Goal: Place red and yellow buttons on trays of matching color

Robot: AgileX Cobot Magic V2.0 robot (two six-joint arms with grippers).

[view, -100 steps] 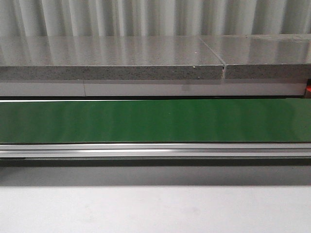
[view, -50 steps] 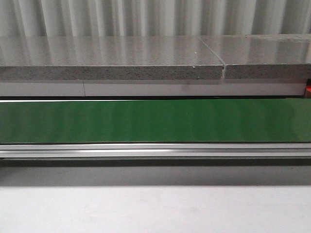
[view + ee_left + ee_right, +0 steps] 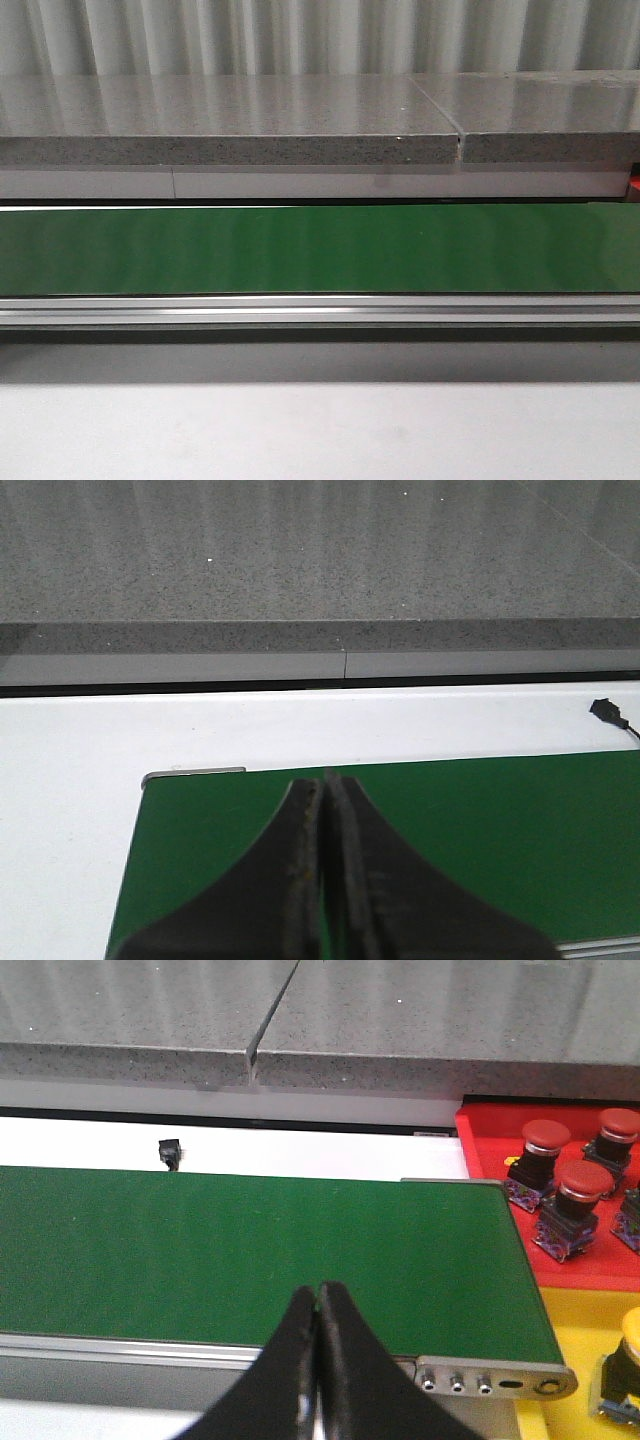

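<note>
- Your left gripper (image 3: 322,880) hangs over the left end of the green belt (image 3: 320,250), fingers pressed together on nothing.
- Your right gripper (image 3: 318,1360) hangs over the belt's right end, fingers likewise together and empty.
- My guess is that both are parked there to wait for buttons riding the belt; the belt carries none in any view.
- The red tray (image 3: 490,1160) sits just off the belt's right end, at the far side. It holds three red buttons (image 3: 575,1210) standing upright; a fourth item at its cut-off edge is too clipped to name.
- The yellow tray (image 3: 560,1330) lies nearer, touching the red one, with one yellow button (image 3: 625,1360) near its cut-off edge.
- So some sorting looks done; you cannot tell how many remain.
- Room: the belt's whole green face is open. Its near edge is a raised metal rail (image 3: 320,310); the far edge runs along a grey stone ledge (image 3: 230,135).
- A small black connector (image 3: 168,1150) lies beyond the belt's far edge, clear of any likely reach.
- Each gripper must open before any pick.
</note>
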